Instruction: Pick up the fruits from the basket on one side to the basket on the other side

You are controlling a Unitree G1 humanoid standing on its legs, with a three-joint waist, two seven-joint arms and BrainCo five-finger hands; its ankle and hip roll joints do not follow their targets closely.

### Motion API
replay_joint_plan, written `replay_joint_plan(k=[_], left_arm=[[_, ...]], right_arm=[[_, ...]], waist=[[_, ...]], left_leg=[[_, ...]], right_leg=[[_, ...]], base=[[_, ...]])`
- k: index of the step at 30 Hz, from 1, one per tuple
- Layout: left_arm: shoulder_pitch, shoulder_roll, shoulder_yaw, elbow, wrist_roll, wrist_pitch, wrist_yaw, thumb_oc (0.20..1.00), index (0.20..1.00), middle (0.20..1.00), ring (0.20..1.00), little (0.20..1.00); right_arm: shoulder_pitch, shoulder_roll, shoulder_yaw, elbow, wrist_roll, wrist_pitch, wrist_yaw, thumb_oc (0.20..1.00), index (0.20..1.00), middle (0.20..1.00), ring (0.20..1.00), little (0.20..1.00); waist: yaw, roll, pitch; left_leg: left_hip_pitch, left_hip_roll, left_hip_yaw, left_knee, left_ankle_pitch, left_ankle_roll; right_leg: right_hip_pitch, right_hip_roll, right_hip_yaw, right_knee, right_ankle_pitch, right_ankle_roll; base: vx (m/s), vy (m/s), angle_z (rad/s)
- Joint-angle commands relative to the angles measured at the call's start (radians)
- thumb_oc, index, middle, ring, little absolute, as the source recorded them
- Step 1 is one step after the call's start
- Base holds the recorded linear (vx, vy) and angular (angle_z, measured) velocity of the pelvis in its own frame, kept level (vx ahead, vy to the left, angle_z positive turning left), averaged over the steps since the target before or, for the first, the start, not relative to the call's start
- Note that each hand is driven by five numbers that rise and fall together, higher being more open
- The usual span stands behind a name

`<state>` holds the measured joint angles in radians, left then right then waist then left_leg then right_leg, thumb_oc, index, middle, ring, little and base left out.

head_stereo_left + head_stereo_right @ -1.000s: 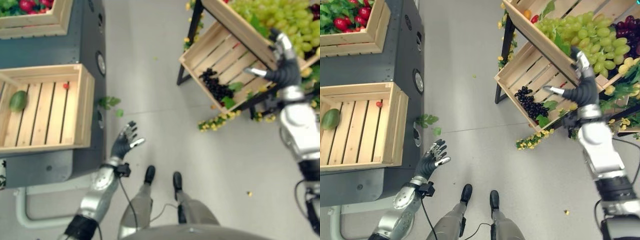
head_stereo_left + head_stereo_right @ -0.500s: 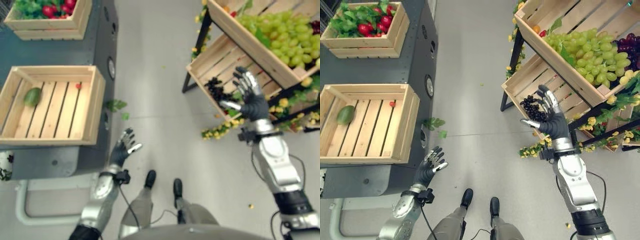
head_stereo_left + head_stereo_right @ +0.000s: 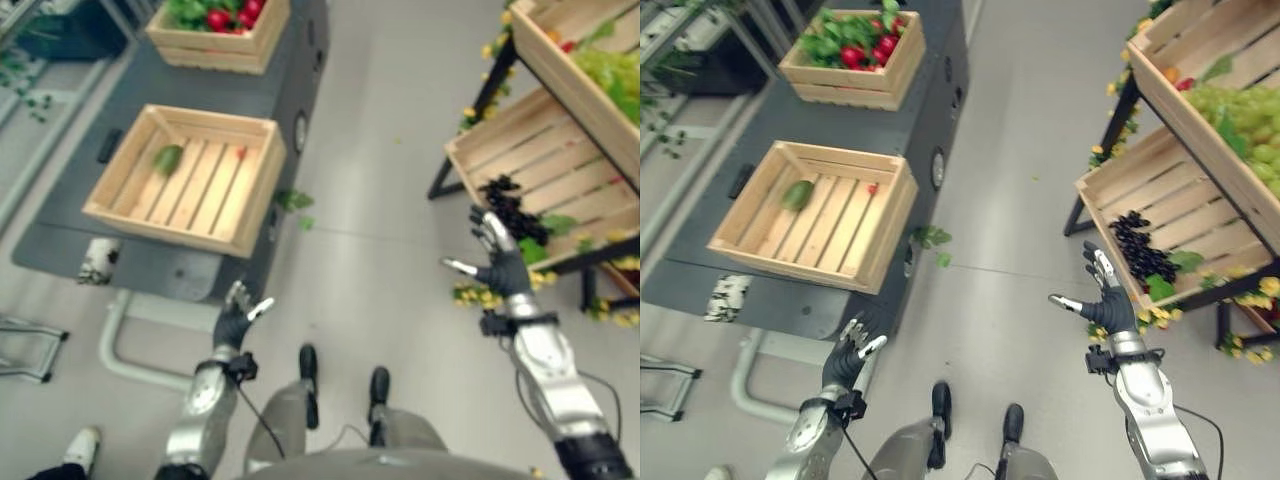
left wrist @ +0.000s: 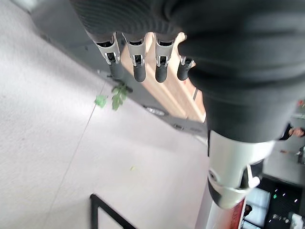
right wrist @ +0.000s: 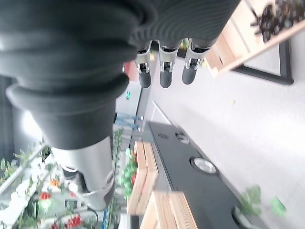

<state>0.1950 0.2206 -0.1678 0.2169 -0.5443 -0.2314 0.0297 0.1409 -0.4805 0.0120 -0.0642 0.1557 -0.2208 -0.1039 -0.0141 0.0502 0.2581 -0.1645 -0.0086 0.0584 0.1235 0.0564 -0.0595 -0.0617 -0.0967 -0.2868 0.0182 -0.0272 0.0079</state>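
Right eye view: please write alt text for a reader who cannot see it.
Both robot hands hang open and empty over the floor: the left hand near a wooden crate holding a green fruit, the right hand beside a shelf crate of dark grapes.

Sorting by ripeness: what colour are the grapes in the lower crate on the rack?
Dark, near black grapes, clearest in the right eye view.
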Motion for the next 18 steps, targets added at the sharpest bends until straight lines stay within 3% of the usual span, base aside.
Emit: replay_joint_plan(k=[1, 4, 5, 6, 8, 14, 16, 18], left_arm=[[-0.017, 0.017, 0.024, -0.018, -0.020, -0.059, -0.003, 1.000, 1.000, 1.000, 1.000, 1.000], [-0.044, 0.007, 0.013, -0.005, -0.013, -0.053, -0.001, 1.000, 1.000, 1.000, 1.000, 1.000], [-0.044, 0.007, 0.013, -0.005, -0.013, -0.053, -0.001, 1.000, 1.000, 1.000, 1.000, 1.000], [-0.055, 0.007, 0.009, 0.008, 0.007, -0.054, 0.011, 1.000, 1.000, 1.000, 1.000, 1.000], [-0.036, 0.010, 0.023, 0.001, 0.013, -0.051, 0.013, 1.000, 1.000, 1.000, 1.000, 1.000], [-0.008, 0.032, 0.049, 0.019, 0.048, -0.032, 0.030, 1.000, 1.000, 1.000, 1.000, 1.000], [-0.009, 0.043, 0.053, 0.028, 0.055, -0.031, 0.032, 1.000, 1.000, 1.000, 1.000, 1.000], [-0.031, 0.060, 0.043, 0.058, 0.061, -0.032, 0.032, 1.000, 1.000, 1.000, 1.000, 1.000]], right_arm=[[-0.025, 0.030, -0.006, 0.040, -0.016, -0.063, -0.013, 1.000, 1.000, 1.000, 1.000, 1.000], [-0.003, 0.063, -0.017, 0.071, -0.013, -0.061, -0.035, 1.000, 1.000, 1.000, 1.000, 1.000], [-0.003, 0.063, -0.017, 0.071, -0.013, -0.061, -0.035, 1.000, 1.000, 1.000, 1.000, 1.000], [0.002, 0.086, -0.022, 0.101, 0.013, -0.059, -0.042, 1.000, 1.000, 1.000, 1.000, 1.000], [-0.002, 0.099, -0.002, 0.120, 0.015, -0.048, -0.028, 1.000, 1.000, 1.000, 1.000, 1.000], [-0.015, 0.147, 0.040, 0.216, 0.033, -0.035, -0.026, 1.000, 1.000, 1.000, 1.000, 1.000], [-0.019, 0.155, 0.051, 0.265, 0.015, -0.024, -0.035, 1.000, 1.000, 1.000, 1.000, 1.000], [-0.026, 0.163, 0.049, 0.317, 0.010, -0.024, -0.044, 1.000, 1.000, 1.000, 1.000, 1.000]], waist=[[0.006, -0.060, -0.064], [-0.031, -0.036, -0.091], [-0.031, -0.036, -0.091], [-0.041, -0.032, -0.090], [-0.040, -0.039, -0.093], [0.008, -0.086, -0.097], [0.004, -0.094, -0.086], [-0.022, -0.100, -0.073]], left_leg=[[0.071, -0.066, 0.027, 0.079, -0.238, 0.035], [0.155, -0.049, 0.108, 0.060, -0.271, 0.031], [0.155, -0.049, 0.108, 0.060, -0.271, 0.031], [0.160, -0.041, 0.122, 0.012, -0.255, 0.041], [0.174, -0.039, 0.115, -0.011, -0.267, 0.044], [0.218, -0.043, 0.091, -0.116, -0.228, 0.075], [0.223, -0.039, 0.070, -0.147, -0.204, 0.076], [0.202, -0.037, 0.025, -0.147, -0.181, 0.082]], right_leg=[[-0.087, 0.018, -0.039, -0.037, -0.016, 0.048], [-0.093, 0.013, -0.149, -0.012, -0.042, 0.029], [-0.093, 0.013, -0.149, -0.012, -0.042, 0.029], [-0.097, -0.009, -0.203, 0.014, -0.017, 0.042], [-0.099, -0.015, -0.195, 0.034, -0.006, 0.055], [-0.109, -0.026, -0.178, 0.038, 0.040, 0.085], [-0.134, -0.029, -0.135, 0.070, 0.051, 0.108], [-0.170, -0.005, 0.065, 0.124, 0.030, 0.142]], base=[[-0.08, -0.011, 0.88], [-0.11, 0.015, 1.22], [-0.08, 0.037, 1.93], [-0.05, 0.085, 1.43], [-0.05, 0.138, 1.09], [-0.06, 0.083, 0.15], [-0.11, 0.069, 0.33], [-0.12, 0.057, 0.73]])
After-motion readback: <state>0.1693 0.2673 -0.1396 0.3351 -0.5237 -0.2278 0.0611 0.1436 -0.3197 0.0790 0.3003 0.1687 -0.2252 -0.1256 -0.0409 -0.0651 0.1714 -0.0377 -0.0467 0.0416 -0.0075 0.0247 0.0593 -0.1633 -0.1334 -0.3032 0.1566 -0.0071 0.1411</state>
